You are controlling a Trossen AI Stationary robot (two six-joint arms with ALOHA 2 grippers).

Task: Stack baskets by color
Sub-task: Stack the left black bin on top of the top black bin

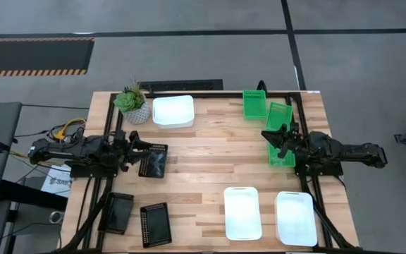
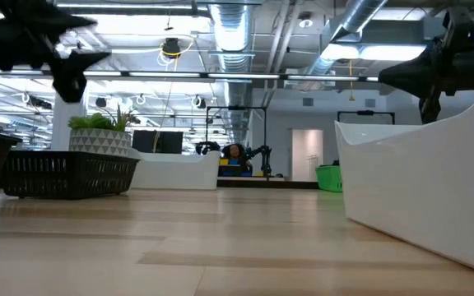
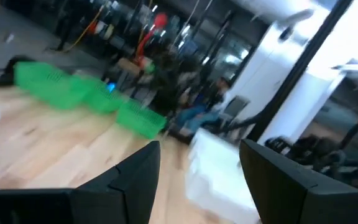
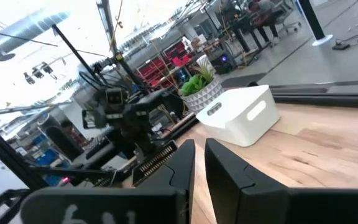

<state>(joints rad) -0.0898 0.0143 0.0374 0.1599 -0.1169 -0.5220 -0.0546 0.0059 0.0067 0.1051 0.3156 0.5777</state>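
Both arms hover above the table and hold nothing. My left gripper (image 1: 141, 146) (image 3: 197, 149) is open at the left side, over a black basket (image 1: 153, 161) that rests on the wood. My right gripper (image 1: 273, 136) (image 4: 199, 144) stands at the right side with only a narrow gap between its fingers, next to a green basket (image 1: 282, 152). Two more green baskets (image 1: 254, 104) (image 1: 279, 115) lie at the far right. One white basket (image 1: 173, 111) sits at the far edge, and two more (image 1: 242, 212) (image 1: 294, 217) lie near the front right. Two black baskets (image 1: 116, 212) (image 1: 155, 224) lie at the front left.
A potted green plant (image 1: 132, 104) stands at the far left corner beside the white basket. A black frame (image 1: 189, 94) runs along the table's edges. Bare wood (image 1: 210, 162) lies in the middle between the two arms.
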